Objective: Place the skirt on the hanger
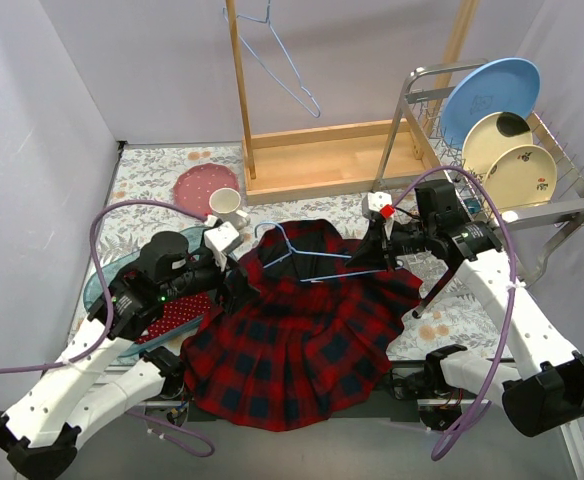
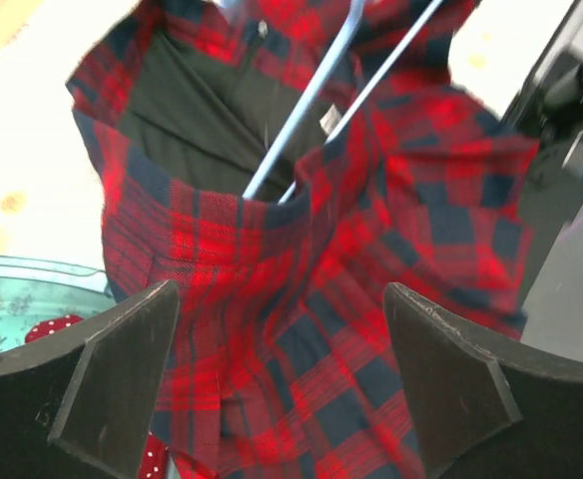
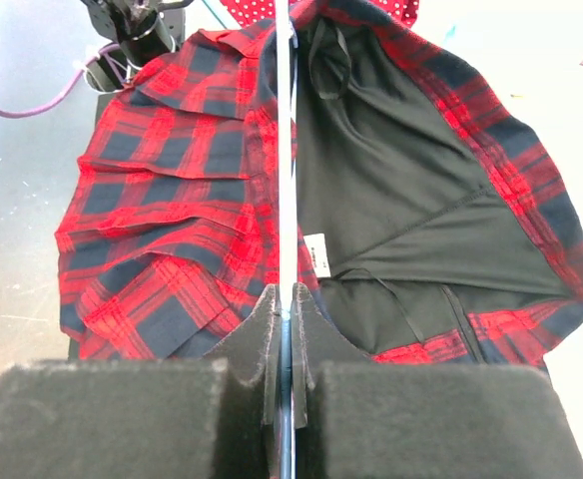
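**Plaid skirt half on the hanger: tips for the waistband bit**

The red plaid skirt (image 1: 302, 340) is lying spread on the table (image 1: 152, 170) between the two arms, with its waistband pointing away from the bases. The pale blue wire hanger (image 3: 288, 150) is sitting partly inside the waistband opening, over the black lining. The right gripper (image 3: 287, 299) is clamping the hanger wire flat between its fingers, so that end is being looked after. The left gripper (image 2: 282, 329) is hovering at the skirt's left waistband corner with its fingers spread wide and nothing between them, just fabric underneath.

So I'm reading this as mid-threading: the hanger is going in, but the skirt isn't really hanging off it yet.

What I'd be aiming for here:
- **Right arm:** it's doing the anchoring, so it should be holding the wire steady and level rather than tugging. Thin wire twists easily in a flat pinch.
- **Left arm:** it should be going for the top layer of the waistband only, near the corner, and drawing it over the hanger's shoulder. Grabbing both layers would be pinching the opening shut around the wire.

There's a thin black loop (image 3: 328, 60) inside the band that looks like it could snag, so that's worth watching. I can't tell from these views how far the hanger's left end is reaching in.
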Controlling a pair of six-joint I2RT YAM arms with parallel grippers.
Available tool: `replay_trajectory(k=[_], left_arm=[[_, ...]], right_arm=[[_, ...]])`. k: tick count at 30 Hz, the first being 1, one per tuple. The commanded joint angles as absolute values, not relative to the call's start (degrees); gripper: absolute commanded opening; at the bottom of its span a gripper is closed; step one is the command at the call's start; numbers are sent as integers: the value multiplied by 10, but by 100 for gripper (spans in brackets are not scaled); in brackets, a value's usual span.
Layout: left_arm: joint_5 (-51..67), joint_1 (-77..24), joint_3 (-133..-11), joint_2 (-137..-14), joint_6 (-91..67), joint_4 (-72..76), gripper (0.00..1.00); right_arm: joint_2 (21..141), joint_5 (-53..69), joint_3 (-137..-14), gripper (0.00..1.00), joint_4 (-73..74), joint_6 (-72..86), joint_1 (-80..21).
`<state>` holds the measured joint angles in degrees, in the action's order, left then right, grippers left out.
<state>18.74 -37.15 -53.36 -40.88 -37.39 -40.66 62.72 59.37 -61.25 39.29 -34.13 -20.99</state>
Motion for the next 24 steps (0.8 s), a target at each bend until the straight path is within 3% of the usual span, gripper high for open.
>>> replay_trajectory(k=[1, 8, 21, 24], left_arm=[[214, -373, -515, -417, -316, -390, 84], [191, -374, -490, -469, -295, -362, 83], [139, -374, -446, -473, -260, -301, 79], [121, -374, -444, -444, -265, -298, 82]], right_arm=[[617, 638, -613, 1, 367, -343, -209], [647, 667, -611, 1, 364, -341, -211], [638, 694, -613, 1, 372, -358, -214], [639, 694, -612, 1, 369, -358, -214]])
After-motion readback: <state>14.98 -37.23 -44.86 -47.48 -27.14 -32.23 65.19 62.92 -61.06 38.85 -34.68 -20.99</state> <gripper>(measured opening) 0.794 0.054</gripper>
